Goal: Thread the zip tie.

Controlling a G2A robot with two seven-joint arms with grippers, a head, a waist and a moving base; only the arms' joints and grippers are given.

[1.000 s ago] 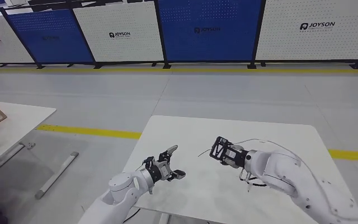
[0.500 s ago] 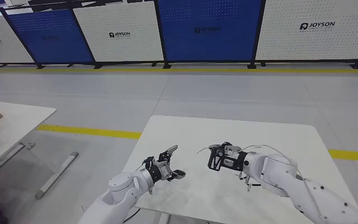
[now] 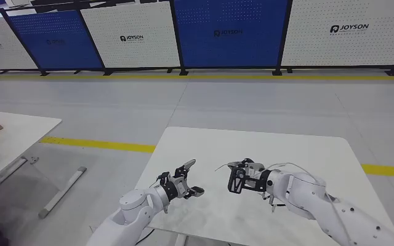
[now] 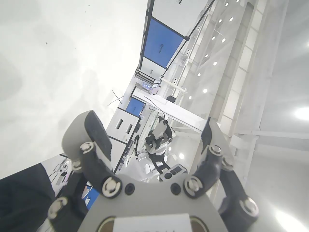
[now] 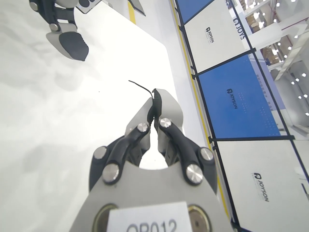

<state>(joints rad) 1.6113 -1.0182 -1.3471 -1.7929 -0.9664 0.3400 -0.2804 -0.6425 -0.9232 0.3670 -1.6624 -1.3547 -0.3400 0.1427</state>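
The right pincer [image 5: 155, 97] is clamped tight on a thin black zip tie [image 5: 141, 86]. Its dark pads meet around the strap, and a short curved tail sticks out past the fingertips into free air above the table [image 5: 48, 97]. In the top view the same right pincer [image 3: 234, 177] hangs over the middle of the white table [image 3: 258, 141], and the zip tie [image 3: 220, 166] juts from it toward about 8 o'clock, a fine line that touches nothing else.

At 9 o'clock from it, and apart from the strap's tip, is the left pincer [image 3: 192, 178], near the table's near-left edge. Its jaws are spread wide with nothing between them. One finger points toward 1 o'clock and the other toward 3 o'clock. The left wrist view shows this left pincer [image 4: 149, 121] gaping.

Farther out, a yellow floor line [image 3: 98, 144] runs behind the table. A second white table [image 3: 24, 132] lies at 9 o'clock. Blue and white pegboard panels [image 3: 231, 34] line the 12 o'clock side.
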